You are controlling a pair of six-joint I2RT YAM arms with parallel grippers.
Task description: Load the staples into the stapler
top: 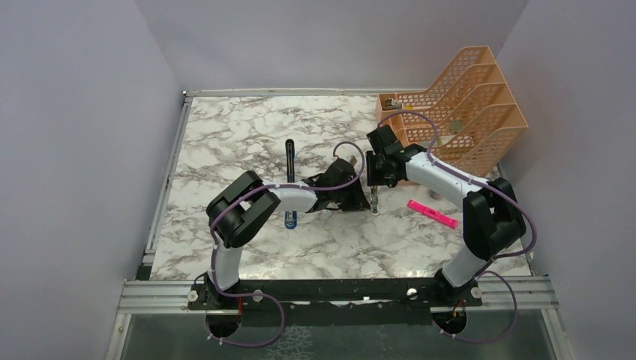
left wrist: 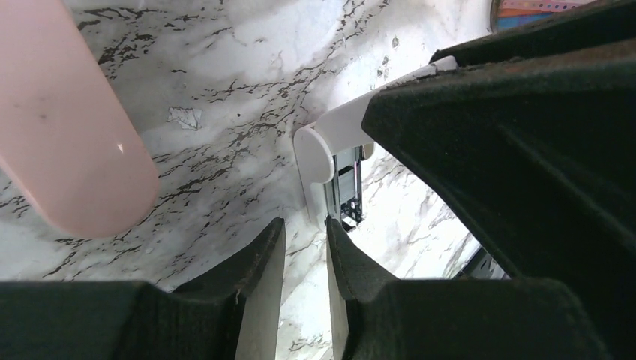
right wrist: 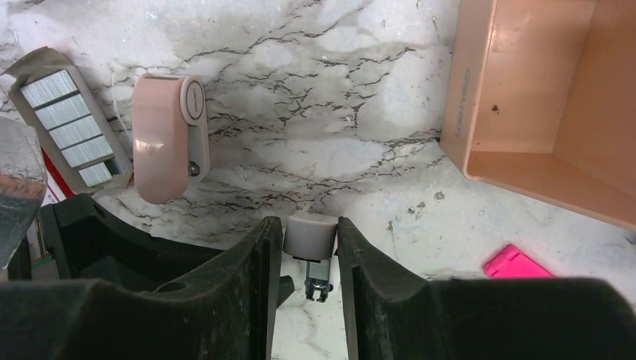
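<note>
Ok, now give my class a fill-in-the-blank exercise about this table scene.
1. The highlighter is ___.
2. The orange rack stands at the table's far ___ corner.
3. The white-capped piece is pinched by the ___ gripper.
4. The stapler's base is ___.
Missing words: pink; right; right; white.

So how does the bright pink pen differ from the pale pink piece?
The bright pink highlighter pen is vivid and slim; the pale pink rounded plastic piece is duller and stubbier. The pen lies alone; the piece lies beside the grey staple tray. Both rest on the marble table.
</note>
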